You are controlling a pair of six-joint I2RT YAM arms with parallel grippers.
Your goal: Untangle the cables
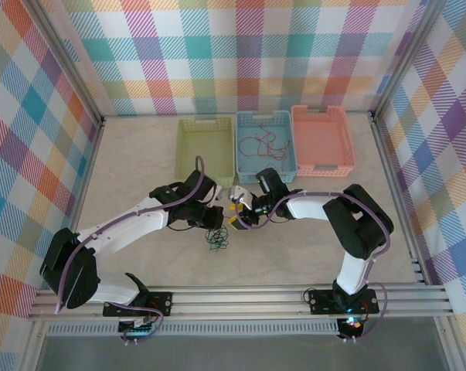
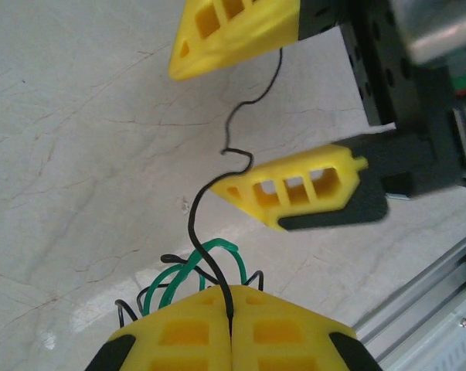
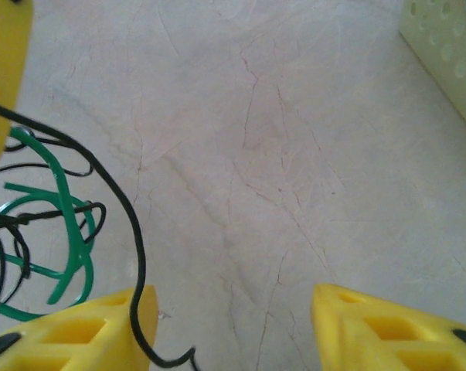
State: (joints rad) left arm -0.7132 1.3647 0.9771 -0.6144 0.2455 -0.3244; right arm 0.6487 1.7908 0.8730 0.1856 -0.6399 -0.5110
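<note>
black cable [image 2: 192, 220] pinched in the left tool [image 2: 231, 303], fingers pressed together at the bottom of the left wrist frame. from that pinch, up and slightly right through a kink, then between the spread fingers of the right tool [image 3: 231, 300]; not gripped there, merely draped across the finger at lower left of the right wrist frame. long axis of the free strand roughly tool to tool. green cable [image 3: 72, 216] and further dark loops bunched at the left edge of that frame, just beside the left tool, low over the counter [image 3: 294, 154]. right tool nearer the loose end, so likely a matter of closing on it and drawing away from the bunch. open counter toward the right of the top view; green basket [image 3: 449, 62] near at upper right of the right wrist frame, rail [image 2: 426, 309] at lower right of the left wrist frame.
</note>
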